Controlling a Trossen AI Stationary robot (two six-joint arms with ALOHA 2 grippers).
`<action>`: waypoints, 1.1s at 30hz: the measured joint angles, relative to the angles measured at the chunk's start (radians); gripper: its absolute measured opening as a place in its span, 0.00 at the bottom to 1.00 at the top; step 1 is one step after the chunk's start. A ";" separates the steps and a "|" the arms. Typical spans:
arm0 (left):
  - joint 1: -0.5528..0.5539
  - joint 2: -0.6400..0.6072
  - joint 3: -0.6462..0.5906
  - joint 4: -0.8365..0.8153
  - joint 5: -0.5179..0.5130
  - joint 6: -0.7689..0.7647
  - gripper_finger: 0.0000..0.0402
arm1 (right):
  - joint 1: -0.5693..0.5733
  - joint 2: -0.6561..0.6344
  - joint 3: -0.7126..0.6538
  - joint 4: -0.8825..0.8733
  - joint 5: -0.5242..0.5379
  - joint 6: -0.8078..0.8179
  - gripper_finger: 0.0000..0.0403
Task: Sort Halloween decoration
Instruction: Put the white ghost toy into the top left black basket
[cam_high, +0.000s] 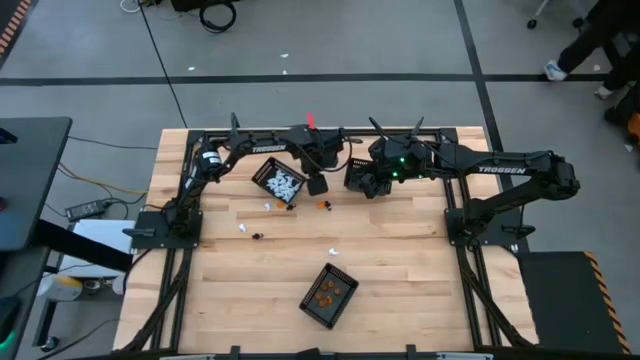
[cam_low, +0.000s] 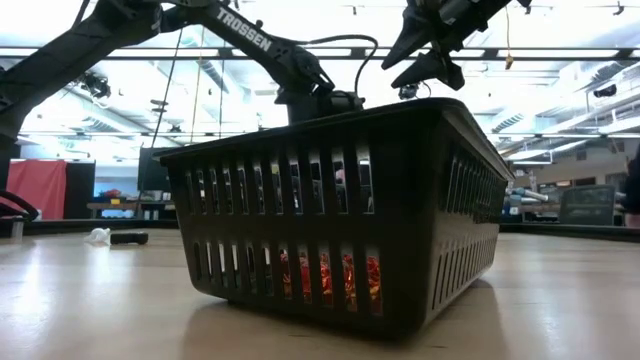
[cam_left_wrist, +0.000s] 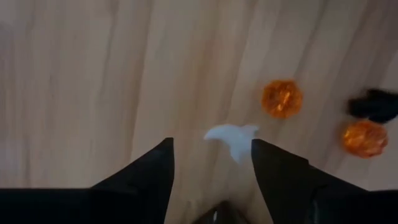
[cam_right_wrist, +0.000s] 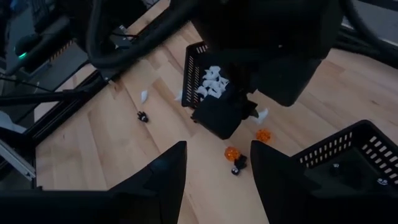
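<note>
My left gripper (cam_high: 318, 186) hangs open over the far middle of the table. In the left wrist view its fingertips (cam_left_wrist: 211, 146) stand on either side of a small white trinket (cam_left_wrist: 231, 137) lying on the wood. Two orange trinkets (cam_left_wrist: 281, 98) (cam_left_wrist: 364, 137) and a black one (cam_left_wrist: 373, 106) lie just beyond it. My right gripper (cam_high: 365, 182) is open (cam_right_wrist: 217, 149) and raised beside the left one, above a black mesh basket (cam_right_wrist: 348, 155). A basket of white trinkets (cam_high: 280, 180) sits left of the left gripper. A basket of orange trinkets (cam_high: 328, 293) stands near the near edge.
Loose trinkets lie on the wood: white ones (cam_high: 243, 228) (cam_high: 332, 250), black ones (cam_high: 258, 235) and orange ones (cam_high: 322, 204). In the low view the orange basket (cam_low: 330, 210) fills the foreground. Both arm bases stand at the table's left and right sides.
</note>
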 joint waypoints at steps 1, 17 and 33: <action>0.000 0.000 -0.007 -0.002 -0.003 0.000 0.55 | 0.000 0.000 0.000 0.000 0.000 0.000 0.45; -0.027 0.040 -0.028 0.030 0.003 0.068 0.52 | 0.000 0.000 0.000 0.015 0.000 0.007 0.45; 0.007 -0.047 -0.024 -0.024 0.031 0.168 0.48 | 0.001 0.000 0.000 0.021 0.026 0.037 0.45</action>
